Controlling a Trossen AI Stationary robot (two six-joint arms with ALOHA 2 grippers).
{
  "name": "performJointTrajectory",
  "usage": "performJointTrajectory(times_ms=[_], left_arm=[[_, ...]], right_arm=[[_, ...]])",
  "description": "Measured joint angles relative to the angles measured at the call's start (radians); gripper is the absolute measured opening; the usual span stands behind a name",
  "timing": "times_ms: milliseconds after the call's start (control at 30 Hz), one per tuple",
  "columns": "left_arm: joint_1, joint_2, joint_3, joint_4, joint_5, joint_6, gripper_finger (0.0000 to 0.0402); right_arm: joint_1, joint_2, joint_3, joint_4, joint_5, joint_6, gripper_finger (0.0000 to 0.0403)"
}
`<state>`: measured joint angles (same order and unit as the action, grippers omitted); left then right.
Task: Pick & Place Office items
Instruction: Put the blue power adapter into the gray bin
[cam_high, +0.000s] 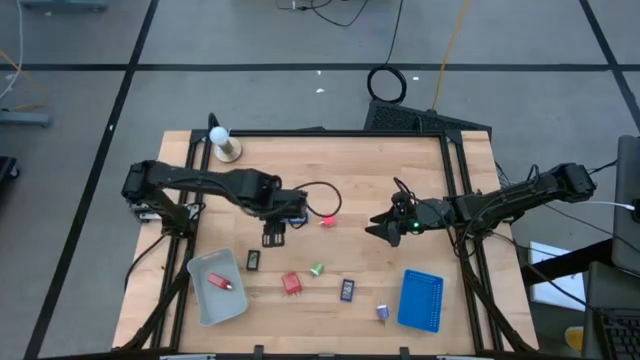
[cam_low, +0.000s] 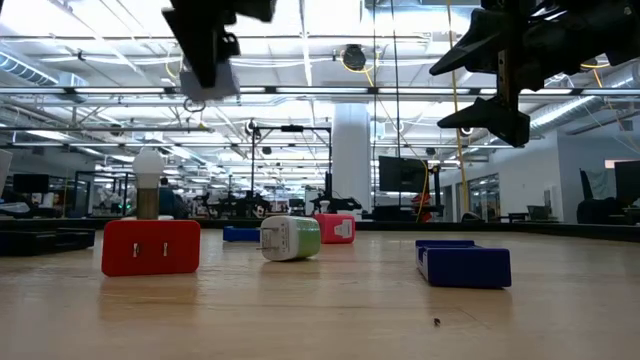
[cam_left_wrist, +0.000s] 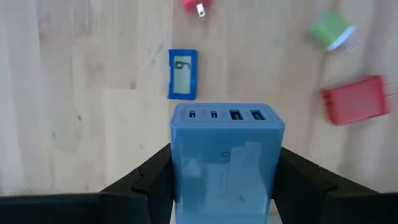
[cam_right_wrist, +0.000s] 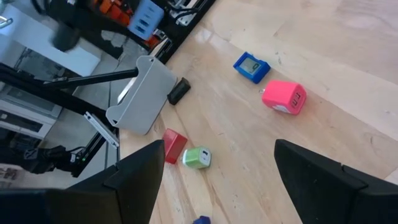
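My left gripper (cam_high: 273, 232) points down over the table's middle left and is shut on a light-blue charger block (cam_left_wrist: 227, 165) with a row of ports. Below it lie a blue-framed display (cam_left_wrist: 183, 73), a pink block (cam_high: 327, 221), a green-white bit (cam_high: 317, 269), a red block (cam_high: 291, 283) and a black rectangle (cam_high: 254, 260). Another blue piece (cam_high: 347, 290) and a purple bit (cam_high: 383, 312) lie nearer the front. My right gripper (cam_high: 380, 228) hangs open above the table's middle right, with nothing between its fingers (cam_right_wrist: 323, 180). My left gripper pinches the light-blue block by two opposite sides (cam_left_wrist: 179, 174), one finger (cam_left_wrist: 146, 183) on each. The fingers come from above, pointing down. The block is lifted clear of the table, high above the other pieces (cam_low: 212, 78).
A grey tray (cam_high: 205, 300) with a red piece (cam_high: 222, 283) in it stands at the front left. At the front right lies a blue tray (cam_high: 421, 299). A white ball on a wooden base (cam_high: 222, 142) stands at the far left. Black rails frame the table.
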<state>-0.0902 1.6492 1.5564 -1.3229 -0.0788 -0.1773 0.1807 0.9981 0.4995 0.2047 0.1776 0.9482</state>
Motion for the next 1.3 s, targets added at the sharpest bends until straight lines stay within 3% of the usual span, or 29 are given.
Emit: performJointTrajectory(times_ms=[533,967,1300], left_arm=[[-0.215,-0.216,-0.100,-0.082,-0.056,-0.599,0.0209],[-0.483,-0.400,-0.377,0.008,-0.059,-1.239,0.0209],[-0.609,-0.505,-0.586,0.133,-0.054,-1.491,0.0209]], right_arm=[[0.005,0.000,0.000,0.000,-0.026,-0.017,0.0293],[0.005,0.000,0.000,0.001,-0.052,0.001,0.0293],[0.005,0.000,0.000,0.001,-0.052,0.008,0.0293]])
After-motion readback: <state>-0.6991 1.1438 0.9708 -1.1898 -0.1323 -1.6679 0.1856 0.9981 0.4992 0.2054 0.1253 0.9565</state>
